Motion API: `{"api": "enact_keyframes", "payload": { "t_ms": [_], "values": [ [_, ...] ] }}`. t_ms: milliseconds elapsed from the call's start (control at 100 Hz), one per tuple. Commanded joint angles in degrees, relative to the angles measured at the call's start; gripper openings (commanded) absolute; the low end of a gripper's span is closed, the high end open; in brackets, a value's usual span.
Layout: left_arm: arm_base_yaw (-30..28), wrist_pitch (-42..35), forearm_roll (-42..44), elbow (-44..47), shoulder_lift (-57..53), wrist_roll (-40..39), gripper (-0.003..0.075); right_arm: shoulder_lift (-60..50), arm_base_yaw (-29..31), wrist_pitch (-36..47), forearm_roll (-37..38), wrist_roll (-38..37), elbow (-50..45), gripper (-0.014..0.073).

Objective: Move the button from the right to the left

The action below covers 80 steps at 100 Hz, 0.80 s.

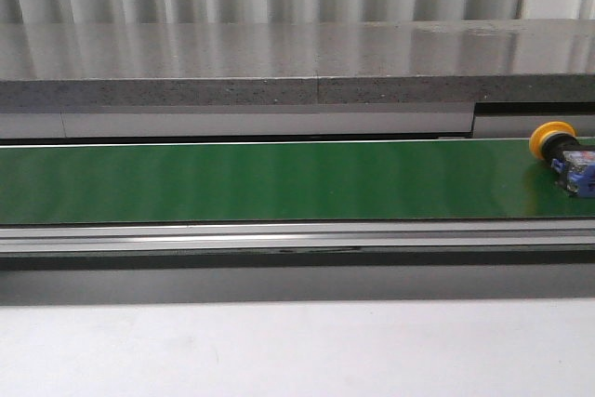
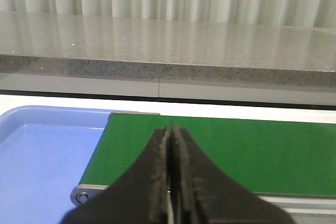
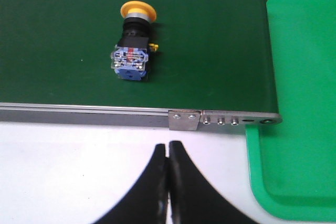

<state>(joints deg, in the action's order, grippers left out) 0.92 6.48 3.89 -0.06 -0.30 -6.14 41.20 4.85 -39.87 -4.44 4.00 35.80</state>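
We saw the button point(image 1: 563, 157) lying on its side at the conveyor belt's point(image 1: 279, 181) right end; both the left gripper point(image 2: 170, 135) and the right gripper point(image 3: 168, 150) were pressed together, empty.

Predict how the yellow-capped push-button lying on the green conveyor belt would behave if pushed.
Lying on its side, the yellow-capped push-button would probably pivot on its round cap; the boxy blue contact block should stop free rolling. It looks rigid, likely sliding on the green conveyor belt.
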Motion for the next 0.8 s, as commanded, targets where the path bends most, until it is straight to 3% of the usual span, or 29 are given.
{"api": "enact_keyframes", "payload": {
  "t_ms": [0, 350, 790],
  "values": [
    [-0.1, -4.4, -0.5, 1.4, -1.9, 0.0, -0.0020, -5.0, -0.1, 4.6, -0.2, 0.8, -1.0, -0.0066],
    [-0.1, -4.4, -0.5, 1.4, -1.9, 0.0, -0.0020, -19.3, -0.1, 6.6, -0.2, 0.8, -9.1, -0.0066],
    [-0.1, -4.4, -0.5, 1.4, -1.9, 0.0, -0.0020, -20.8, -0.1, 6.5, -0.2, 0.8, -9.2, -0.0066]
  ]
}}
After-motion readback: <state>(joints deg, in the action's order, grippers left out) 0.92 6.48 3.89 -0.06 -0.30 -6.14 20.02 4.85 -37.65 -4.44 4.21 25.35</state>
